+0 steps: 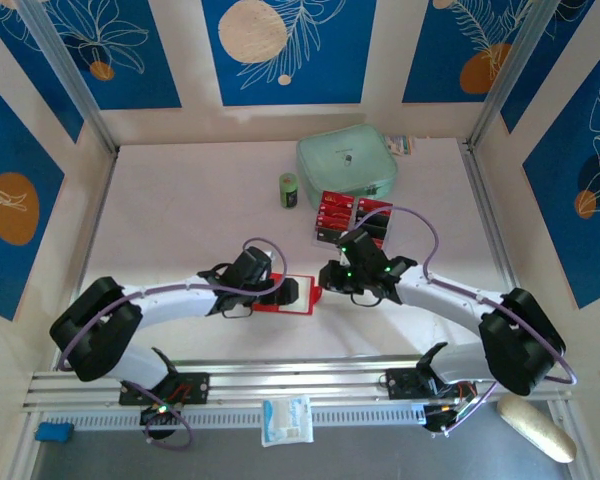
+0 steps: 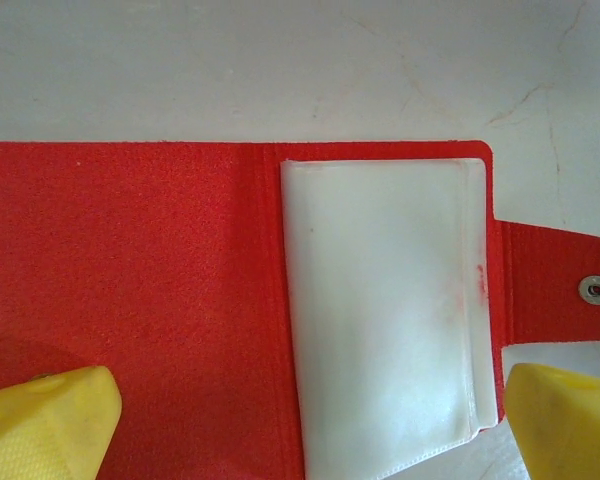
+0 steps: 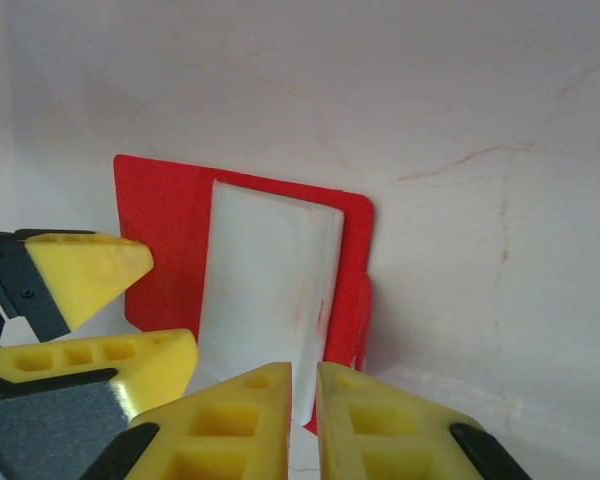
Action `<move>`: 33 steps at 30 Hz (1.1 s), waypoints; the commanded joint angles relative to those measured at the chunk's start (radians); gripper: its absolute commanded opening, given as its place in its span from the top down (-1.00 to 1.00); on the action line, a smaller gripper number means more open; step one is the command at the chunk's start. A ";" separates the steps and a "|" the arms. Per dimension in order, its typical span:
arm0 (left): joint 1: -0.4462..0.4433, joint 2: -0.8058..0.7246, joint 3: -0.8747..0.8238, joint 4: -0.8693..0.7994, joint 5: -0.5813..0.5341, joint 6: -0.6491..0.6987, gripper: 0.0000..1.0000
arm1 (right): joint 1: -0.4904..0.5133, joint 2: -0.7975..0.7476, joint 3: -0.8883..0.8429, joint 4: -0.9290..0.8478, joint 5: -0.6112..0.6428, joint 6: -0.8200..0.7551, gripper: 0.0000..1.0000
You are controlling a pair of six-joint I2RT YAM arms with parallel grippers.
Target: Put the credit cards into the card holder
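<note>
The red card holder (image 1: 298,296) lies open on the table between both grippers. In the left wrist view its pale pockets (image 2: 380,310) lie on the right half, and the tab with the silver snap stud (image 2: 597,290) sticks out to the right. My left gripper (image 2: 310,425) is open and straddles the holder, one finger (image 2: 45,420) over the red cover. My right gripper (image 3: 305,378) is nearly closed, with nothing in its narrow gap. The red and black credit cards (image 1: 352,215) sit in a clear tray behind the right gripper (image 1: 332,282).
A mint-green zip pouch (image 1: 346,165) lies at the back, with a small green cylinder (image 1: 288,190) to its left. Side rails and patterned walls close in the white table (image 1: 180,210). The left gripper's yellow fingers (image 3: 80,270) show at the left of the right wrist view.
</note>
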 commanded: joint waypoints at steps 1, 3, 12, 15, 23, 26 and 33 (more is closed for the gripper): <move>-0.007 -0.010 -0.028 -0.041 -0.054 -0.025 -1.00 | 0.025 0.056 0.054 -0.007 -0.039 0.016 0.73; -0.008 -0.007 -0.028 -0.039 -0.059 -0.028 -1.00 | 0.041 0.101 0.078 -0.004 -0.040 0.014 0.77; -0.009 0.007 -0.024 -0.034 -0.062 -0.029 -1.00 | 0.055 0.233 0.082 0.024 -0.015 0.019 0.90; -0.009 0.004 -0.018 -0.048 -0.065 -0.025 -1.00 | 0.045 0.239 0.048 0.035 0.000 0.022 0.93; -0.010 0.011 0.066 -0.139 -0.088 0.061 -1.00 | 0.000 0.243 -0.031 0.068 0.019 0.012 0.98; -0.009 0.029 0.106 -0.158 -0.089 0.101 -1.00 | -0.010 0.245 -0.048 0.084 0.017 0.004 0.98; -0.009 0.113 0.176 -0.183 -0.060 0.187 -1.00 | -0.013 0.259 -0.070 0.102 0.025 -0.028 0.99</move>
